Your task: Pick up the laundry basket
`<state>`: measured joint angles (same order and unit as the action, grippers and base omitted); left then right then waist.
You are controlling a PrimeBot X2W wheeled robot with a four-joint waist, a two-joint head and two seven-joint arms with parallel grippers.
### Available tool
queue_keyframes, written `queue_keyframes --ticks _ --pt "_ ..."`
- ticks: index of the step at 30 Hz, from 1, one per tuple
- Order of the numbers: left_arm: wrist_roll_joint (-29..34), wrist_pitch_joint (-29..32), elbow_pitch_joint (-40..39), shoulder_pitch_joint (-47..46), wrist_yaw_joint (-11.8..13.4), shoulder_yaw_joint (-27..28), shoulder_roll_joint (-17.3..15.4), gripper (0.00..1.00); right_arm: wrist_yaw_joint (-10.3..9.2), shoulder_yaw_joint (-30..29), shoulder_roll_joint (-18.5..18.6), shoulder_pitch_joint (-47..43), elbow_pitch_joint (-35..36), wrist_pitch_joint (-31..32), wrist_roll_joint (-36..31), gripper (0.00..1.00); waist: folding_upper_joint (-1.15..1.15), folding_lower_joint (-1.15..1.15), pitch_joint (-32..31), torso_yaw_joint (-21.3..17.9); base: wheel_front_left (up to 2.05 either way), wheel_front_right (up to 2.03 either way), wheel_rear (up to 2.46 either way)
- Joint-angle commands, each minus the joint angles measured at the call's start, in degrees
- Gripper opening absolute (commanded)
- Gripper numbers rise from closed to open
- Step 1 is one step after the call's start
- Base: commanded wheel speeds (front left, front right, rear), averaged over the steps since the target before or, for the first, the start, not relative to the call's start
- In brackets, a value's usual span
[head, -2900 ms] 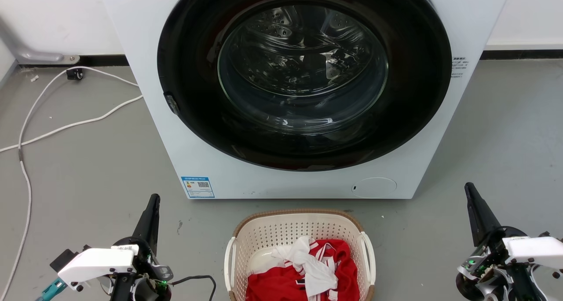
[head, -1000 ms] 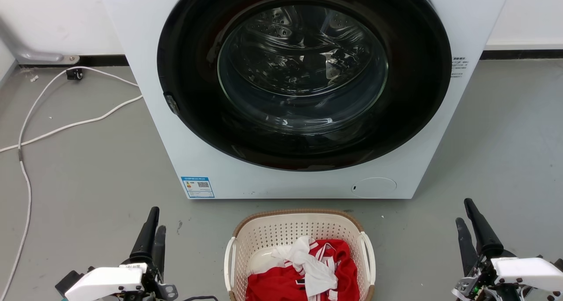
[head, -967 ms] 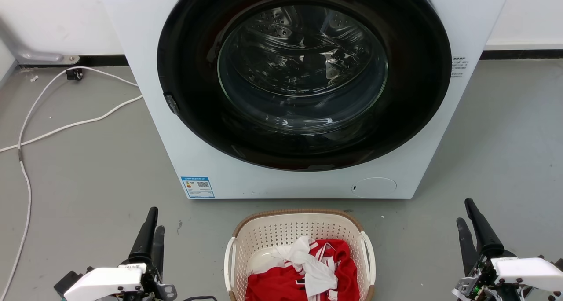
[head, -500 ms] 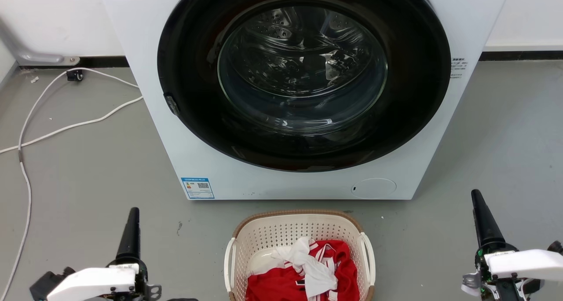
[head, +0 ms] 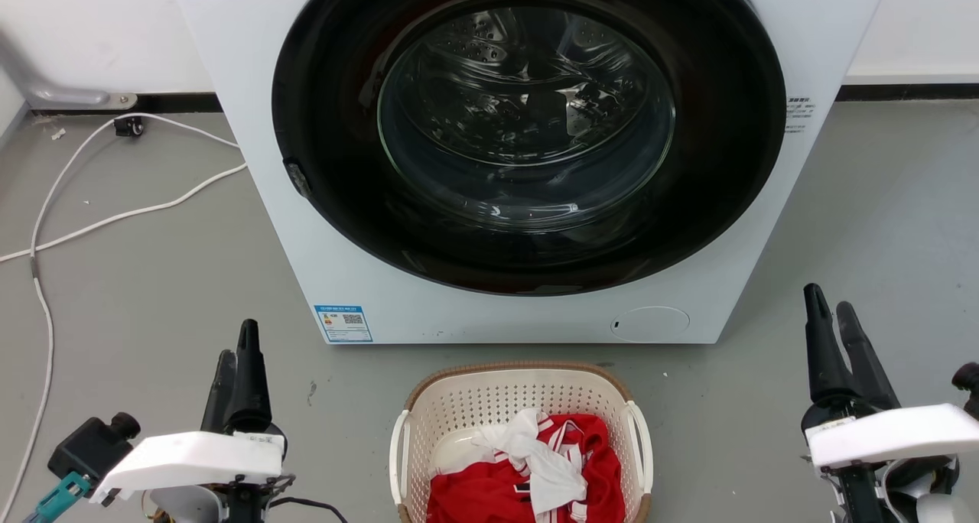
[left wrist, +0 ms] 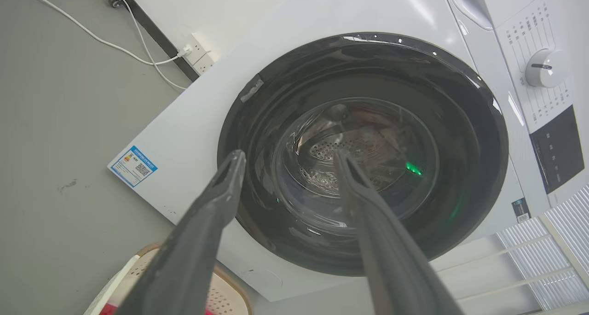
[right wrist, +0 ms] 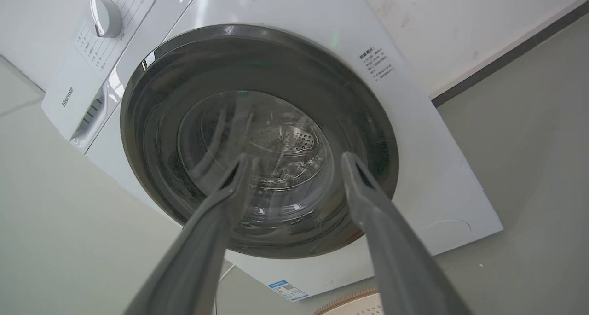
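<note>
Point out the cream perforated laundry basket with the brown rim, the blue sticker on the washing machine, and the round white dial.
Cream-white perforated plastic laundry basket (head: pixel 520 397): head view, bare back inner wall.
Blue rectangular sticker (head: pixel 343 323): head view, its middle.
Round white dial (left wrist: pixel 544 68): left wrist view, its face.

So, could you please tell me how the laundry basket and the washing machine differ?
The laundry basket is much smaller than the washing machine. The basket is open-topped and holds red and white clothes; the machine's glass door is shut. The basket is perforated cream plastic; the machine is smooth white. Both stand on the floor.
</note>
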<state>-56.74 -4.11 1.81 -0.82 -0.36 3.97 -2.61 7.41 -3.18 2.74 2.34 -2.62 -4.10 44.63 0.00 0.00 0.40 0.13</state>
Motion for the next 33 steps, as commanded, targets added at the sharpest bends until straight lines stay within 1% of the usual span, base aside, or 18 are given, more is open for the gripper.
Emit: queue_keyframes --ticks 1,5,10,17,22,32,33 --pt "1.84 -0.55 -1.74 -0.11 0.67 -0.51 -0.23 1.0 0.09 0.25 0.18 0.72 1.68 -0.58 -2.79 1.0 0.0 0.0 0.03 0.0 0.0 0.0 0.0" --pt "6.34 -1.32 -3.0 0.25 0.98 -2.14 -0.24 1.0 0.1 0.88 0.18 0.23 3.08 -1.3 -7.79 1.0 0.0 0.0 0.12 -0.01 0.0 0.0 0.0" --pt "12.93 -2.18 -4.46 0.46 0.15 -4.41 -0.26 1.0 0.1 2.26 0.19 -0.44 4.1 -2.2 -13.31 1.0 0.0 0.0 0.22 -0.08 0.0 0.0 0.0" --pt "22.71 -3.32 -5.14 0.88 0.77 -7.32 -0.26 1.0 0.11 3.01 0.19 -1.17 4.32 -3.32 -19.65 1.0 0.0 0.0 0.22 -0.32 0.0 0.0 0.0" --pt "28.69 -4.13 -5.47 0.97 2.39 -10.1 -1.12 1.0 0.11 3.14 0.2 -1.37 4.15 -4.12 -23.16 1.0 0.0 0.0 0.13 -0.45 0.0 0.0 0.0" --pt "36.0 -5.59 -5.09 0.28 6.14 -16.7 -4.2 1.0 0.11 3.47 0.2 -2.15 3.3 -5.65 -30.26 1.0 0.0 0.0 -0.05 -0.25 0.0 0.0 0.0" --pt "37.61 -5.98 -5.07 -0.06 7.62 -18.59 -5.12 1.0 0.11 3.58 0.2 -2.14 2.93 -6.04 -32.29 1.0 0.0 0.0 -0.02 -0.19 0.0 0.0 0.0"
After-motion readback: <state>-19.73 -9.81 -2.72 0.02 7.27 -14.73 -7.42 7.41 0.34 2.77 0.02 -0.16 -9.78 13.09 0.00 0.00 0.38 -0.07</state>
